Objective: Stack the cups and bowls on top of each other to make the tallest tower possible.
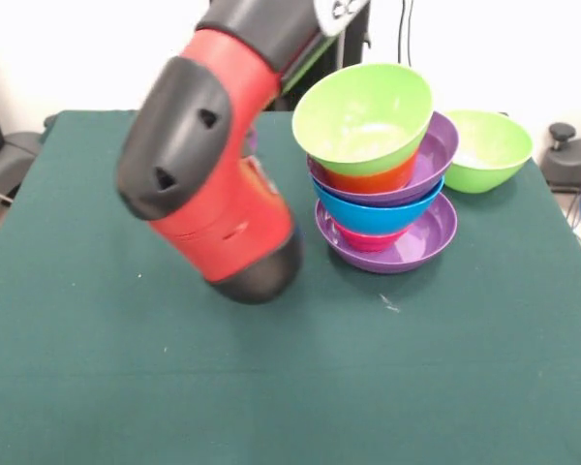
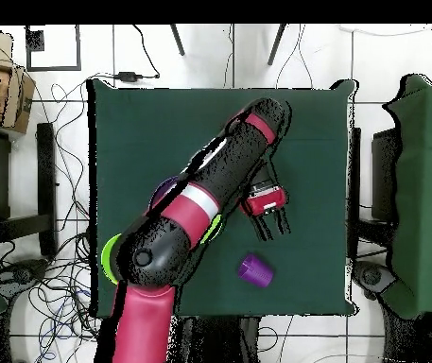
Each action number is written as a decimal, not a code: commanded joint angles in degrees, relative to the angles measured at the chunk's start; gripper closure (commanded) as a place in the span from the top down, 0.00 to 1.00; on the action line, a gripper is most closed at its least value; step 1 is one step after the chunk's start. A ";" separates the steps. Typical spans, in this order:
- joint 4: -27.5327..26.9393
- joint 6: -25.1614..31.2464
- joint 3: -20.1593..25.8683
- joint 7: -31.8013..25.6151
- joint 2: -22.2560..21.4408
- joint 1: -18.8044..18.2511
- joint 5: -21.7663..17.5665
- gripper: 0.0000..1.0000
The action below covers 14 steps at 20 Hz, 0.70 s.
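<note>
we see the tower [image 1: 382, 184] of six nested glossy plastic bowls standing. our gripper [image 2: 274, 228] hangs empty with fingers apart. the translucent purple cup [image 2: 255, 270] just beside it and the loose lime green bowl [image 1: 488, 149] are not yet stacked.

The tower [image 1: 385, 184] sits on a wide purple bowl [image 1: 428, 235] as its base. Nested in that is a small red-pink bowl [image 1: 368, 239], then the big blue bowl [image 1: 376, 214], then the second wide purple bowl [image 1: 434, 155], with the small orange bowl [image 1: 373, 180] inside it. On the very top is a lime green bowl [image 1: 363, 116], tilted so its mouth leans toward the camera in the front view. The whole pile looks a bit crooked.

The other lime green bowl [image 1: 487, 148] stands upright just beside the tower, behind it to the right in the front view.

The purple cup [image 2: 255, 270] shows clearly only in the overhead view, apart from the tower; it looks to be on its side.
</note>
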 commanded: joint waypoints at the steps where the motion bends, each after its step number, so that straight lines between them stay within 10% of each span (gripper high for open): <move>1: -8.71 1.49 4.03 5.39 5.37 -3.66 4.57 1.00; 14: -13.42 1.72 1.76 8.72 8.91 -6.34 10.40 1.00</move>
